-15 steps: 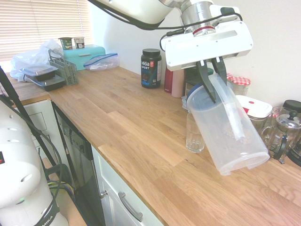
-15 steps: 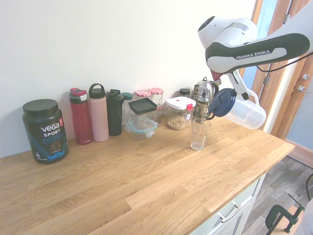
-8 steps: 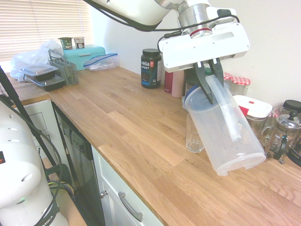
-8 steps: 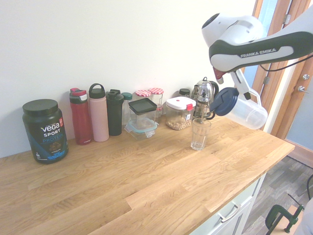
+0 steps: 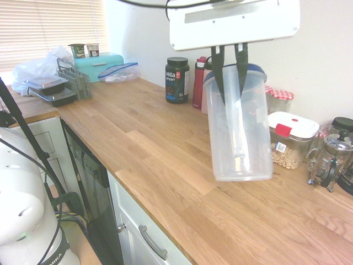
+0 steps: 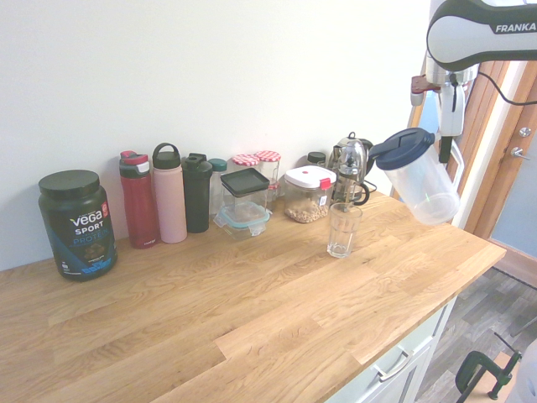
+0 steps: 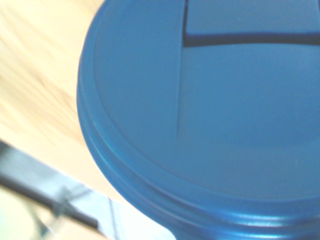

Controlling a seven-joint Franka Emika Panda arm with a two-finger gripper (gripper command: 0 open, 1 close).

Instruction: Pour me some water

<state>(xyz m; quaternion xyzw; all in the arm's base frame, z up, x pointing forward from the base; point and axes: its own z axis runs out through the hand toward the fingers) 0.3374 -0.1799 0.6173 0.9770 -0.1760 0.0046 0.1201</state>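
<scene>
White walls (image 6: 252,67), a wooden worktop (image 6: 252,319), a blinded window (image 5: 49,27) admitting daylight.

You see a clear pitcher (image 6: 424,188) with a dark blue lid (image 7: 210,115), a clear glass (image 6: 343,229), a red bottle (image 6: 138,200), a pink bottle (image 6: 169,196) and a light wood countertop (image 6: 252,311).

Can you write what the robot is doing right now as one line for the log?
gripper: shut on jug handle | jug: lifted, nearly upright, blue lid on | glass: on counter, beside jug, looks empty

Opposed counter (image 5: 165,160) views; wrist close, blurry.
</scene>
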